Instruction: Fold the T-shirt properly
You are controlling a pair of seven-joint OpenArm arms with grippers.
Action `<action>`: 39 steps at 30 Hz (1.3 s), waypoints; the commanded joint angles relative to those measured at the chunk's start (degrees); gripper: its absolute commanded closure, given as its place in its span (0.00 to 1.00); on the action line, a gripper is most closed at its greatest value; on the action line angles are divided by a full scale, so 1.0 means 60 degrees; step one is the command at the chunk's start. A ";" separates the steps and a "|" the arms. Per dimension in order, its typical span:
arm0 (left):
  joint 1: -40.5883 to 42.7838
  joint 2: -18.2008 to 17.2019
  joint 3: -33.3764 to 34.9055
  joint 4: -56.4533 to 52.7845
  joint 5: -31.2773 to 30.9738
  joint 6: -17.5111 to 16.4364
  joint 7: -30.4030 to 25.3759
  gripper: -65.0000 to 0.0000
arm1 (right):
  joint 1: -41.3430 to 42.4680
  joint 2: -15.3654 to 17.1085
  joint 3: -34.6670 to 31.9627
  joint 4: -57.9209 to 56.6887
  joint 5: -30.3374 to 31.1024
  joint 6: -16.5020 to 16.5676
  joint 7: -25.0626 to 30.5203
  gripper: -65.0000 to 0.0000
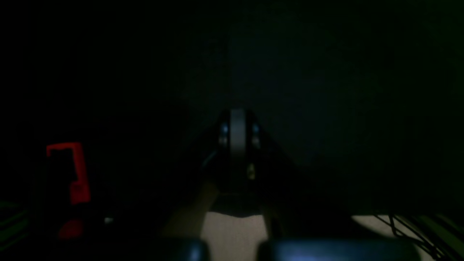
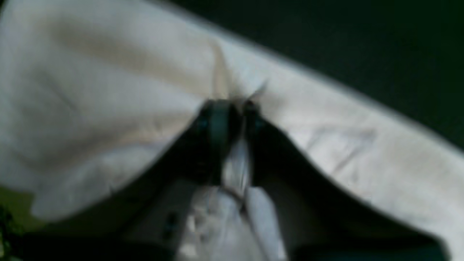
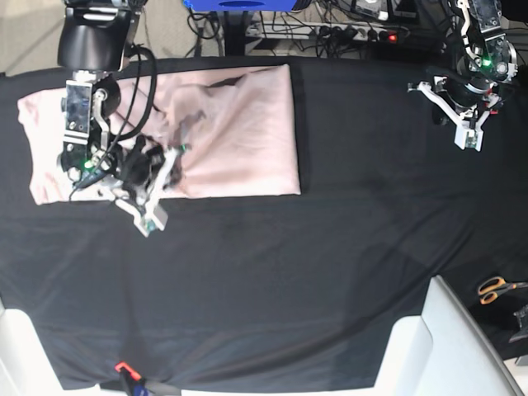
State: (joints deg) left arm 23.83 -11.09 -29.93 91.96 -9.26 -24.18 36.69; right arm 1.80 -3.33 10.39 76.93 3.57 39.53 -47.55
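Observation:
The pale pink T-shirt (image 3: 239,124) lies rumpled on the black table cloth (image 3: 272,272) at the back left, its right edge straight. My right gripper (image 3: 175,153) rests on the shirt's lower middle. In the blurred right wrist view its fingers (image 2: 214,119) stand almost together, and a raised ridge of the T-shirt (image 2: 72,90) is pinched between them. My left gripper (image 1: 237,121) is shut with nothing in it. It hangs over bare black cloth at the back right, far from the shirt, where the left arm (image 3: 462,103) shows in the base view.
Orange-handled scissors (image 3: 495,289) lie near the right edge. A white panel (image 3: 429,346) juts in at the front right. Cables and a power strip (image 3: 330,33) run along the back edge. A red part (image 1: 72,170) shows in the dark left wrist view.

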 commanded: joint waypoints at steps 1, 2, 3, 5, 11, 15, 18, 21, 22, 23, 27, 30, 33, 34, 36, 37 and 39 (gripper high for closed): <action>0.0006 -0.0137 -0.0073 0.0123 -0.0032 0.0023 -0.0158 1.00 | 0.0102 -0.0009 0.0004 0.0359 0.0130 -0.0119 0.0152 0.66; 0.0006 -0.0137 -0.0073 0.0123 -0.0018 0.0023 -0.0158 1.00 | 0.0014 -0.0009 0.0004 0.0549 0.0130 -0.0192 0.0137 0.56; 0.0006 -0.0137 -0.0088 0.0123 -0.0003 0.0023 -0.0158 1.00 | -0.0073 -0.0009 0.0004 0.0842 0.0130 -0.0236 0.0108 0.48; 0.0006 -0.0137 -0.0103 0.0123 -0.0003 0.0023 -0.0158 1.00 | -0.0484 -0.0009 0.0033 0.1663 0.0144 -0.0251 0.0093 0.39; 0.0020 -0.0210 -0.0161 0.0123 -0.0003 0.0023 -0.0158 1.00 | -0.2447 -0.0243 0.0326 0.3978 0.0599 -0.0178 -0.0654 0.43; 0.0006 -0.0444 -0.0161 0.0123 -0.0003 0.0023 -0.0158 1.00 | -0.3473 -0.0214 0.0429 0.4271 0.1727 -0.0178 -0.0624 0.43; -0.0009 -0.0620 -0.0161 0.0123 -0.0003 0.0023 -0.0158 1.00 | -0.3795 -0.0170 0.0356 0.4197 0.1961 -0.0178 -0.0624 0.43; -0.0009 -0.0723 -0.0161 0.0123 0.0012 0.0023 -0.0158 1.00 | -0.3824 -0.0170 0.0400 0.4168 0.1932 -0.0178 -0.0610 0.43; -0.0009 -0.0752 -0.0161 0.0094 0.0012 0.0023 -0.0158 1.00 | -0.3810 -0.0170 0.0400 0.4109 0.1932 -0.0178 -0.0610 0.43; -0.0009 -0.0752 -0.0161 0.0035 0.0012 0.0023 -0.0158 1.00 | -0.3780 -0.0170 0.0414 0.4022 0.1932 -0.0178 -0.0610 0.43; -0.0009 -0.0752 -0.0161 -0.0287 0.0012 0.0023 -0.0158 1.00 | -0.3751 -0.0170 0.0356 0.3494 0.1932 -0.0178 -0.0200 0.43; -0.0009 -0.0752 -0.0161 -0.0302 0.0012 0.0023 -0.0158 1.00 | -0.3751 -0.0170 0.0341 0.3069 0.1932 -0.0178 0.0006 0.44; 0.0006 -0.0752 -0.0161 -0.0302 0.0012 0.0023 -0.0158 1.00 | -0.3751 -0.0170 0.0341 0.2879 0.1932 -0.0178 0.0020 0.44; 0.0006 -0.0752 -0.0161 -0.0302 0.0012 0.0023 -0.0158 1.00 | -0.3751 -0.0184 0.0341 0.2864 0.1932 -0.0178 0.0020 0.44; -0.0009 -0.0752 -0.0161 -0.0302 0.0012 0.0023 -0.0158 1.00 | -0.3751 -0.0184 0.0326 0.2835 0.1932 -0.0178 0.0020 0.45; -0.0009 -0.0752 -0.0161 -0.0302 0.0012 0.0023 -0.0158 1.00 | -0.3751 -0.0184 0.0326 0.2835 0.1932 -0.0178 0.0020 0.49; -0.0009 -0.0752 -0.0161 -0.0302 0.0012 0.0023 -0.0158 1.00 | -0.3751 -0.0199 0.0326 0.2835 0.1932 -0.0178 -0.0009 0.65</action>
State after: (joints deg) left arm 23.79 -14.66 -30.57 89.34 -9.02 -24.16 36.69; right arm -20.84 -4.49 12.47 93.25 14.41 38.17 -48.25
